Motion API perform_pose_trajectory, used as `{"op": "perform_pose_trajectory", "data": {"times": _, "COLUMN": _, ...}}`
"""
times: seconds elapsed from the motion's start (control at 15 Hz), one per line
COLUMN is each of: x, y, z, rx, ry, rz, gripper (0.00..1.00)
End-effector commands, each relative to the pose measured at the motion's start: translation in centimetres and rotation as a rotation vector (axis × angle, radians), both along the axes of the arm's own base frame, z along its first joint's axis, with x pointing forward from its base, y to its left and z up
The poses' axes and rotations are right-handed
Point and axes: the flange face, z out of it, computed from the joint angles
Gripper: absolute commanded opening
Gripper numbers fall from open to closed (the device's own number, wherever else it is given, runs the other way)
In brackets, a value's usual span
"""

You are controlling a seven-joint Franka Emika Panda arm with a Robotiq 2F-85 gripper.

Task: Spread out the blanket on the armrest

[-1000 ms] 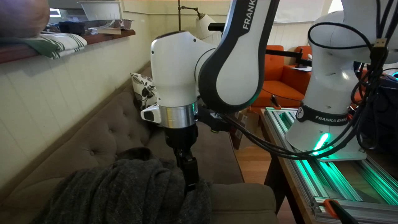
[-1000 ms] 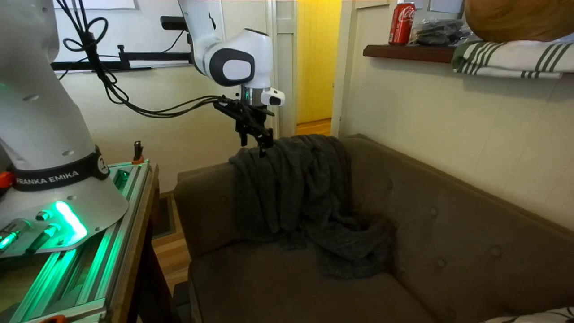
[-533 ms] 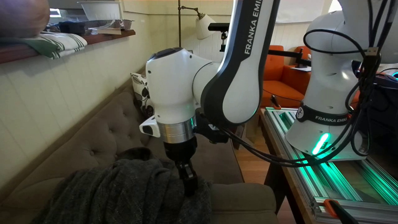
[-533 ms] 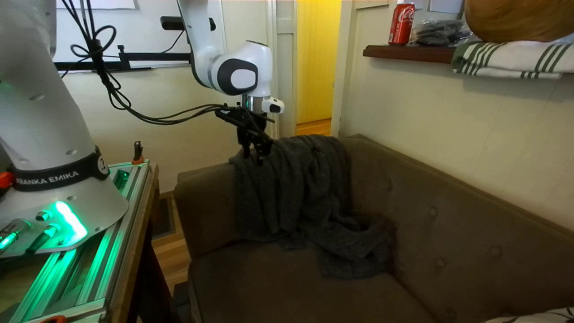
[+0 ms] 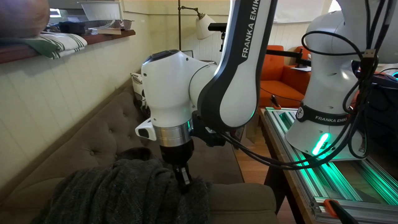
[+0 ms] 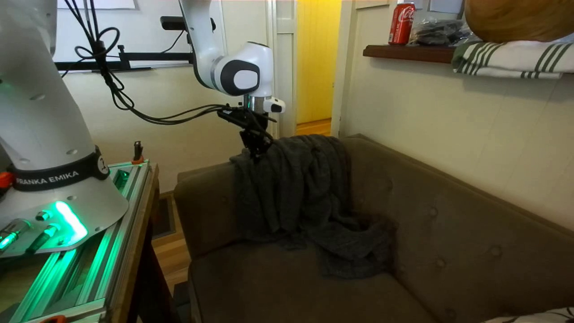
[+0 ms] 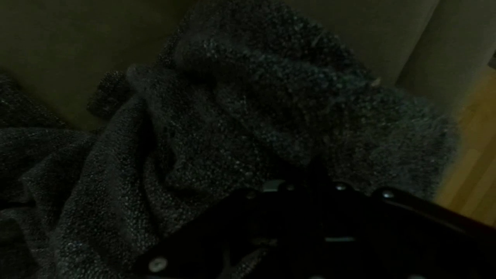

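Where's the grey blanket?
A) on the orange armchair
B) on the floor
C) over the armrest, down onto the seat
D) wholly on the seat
C: in an exterior view the blanket drapes over the armrest and its lower end lies on the sofa seat.

The wall [image 5: 77, 90] is cream. The floor [image 5: 252, 157] is wood. An orange armchair [image 5: 278, 88] and a pole lamp [image 5: 204, 28] stand far back.

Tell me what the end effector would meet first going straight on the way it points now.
The blanket: the end effector points down into its folds and seems to be touching them. Beneath, the armrest would likely come next, though the folds hide how deep it lies.
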Motion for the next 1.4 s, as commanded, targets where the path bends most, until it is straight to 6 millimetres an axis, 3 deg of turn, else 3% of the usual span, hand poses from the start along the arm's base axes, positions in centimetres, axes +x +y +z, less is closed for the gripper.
{"op": "perform_pose_trajectory", "data": {"times": 0.0, "x": -0.3, "y": 0.6, "z": 0.3, "rx": -0.005, "ry": 0.009, "rz": -0.004, "gripper": 0.0}}
{"op": "perform_pose_trajectory", "data": {"times": 0.27, "x": -3.7, "y": -0.6, "z": 1.4, "rx": -0.05, "ry": 0.229, "rz": -0.025, "gripper": 0.01}}
{"op": "perform_pose_trajectory", "data": {"times": 0.6, "x": -9.9, "y": -3.3, "z": 3.5, "rx": -0.169, "ry": 0.526, "rz": -0.059, "gripper": 0.01}}
{"op": "perform_pose_trajectory", "data": {"times": 1.0, "x": -17.3, "y": -5.7, "z": 4.6, "rx": -0.181, "ry": 0.915, "rz": -0.044, "gripper": 0.01}}
{"op": "perform_pose_trajectory", "data": {"times": 1.13, "x": -18.5, "y": -6.3, "z": 4.6, "rx": -0.181, "ry": 1.038, "rz": -0.04, "gripper": 0.01}}
{"op": "perform_pose_trajectory", "data": {"times": 1.33, "x": -18.6, "y": -6.5, "z": 4.8, "rx": -0.176, "ry": 1.111, "rz": -0.012, "gripper": 0.01}}
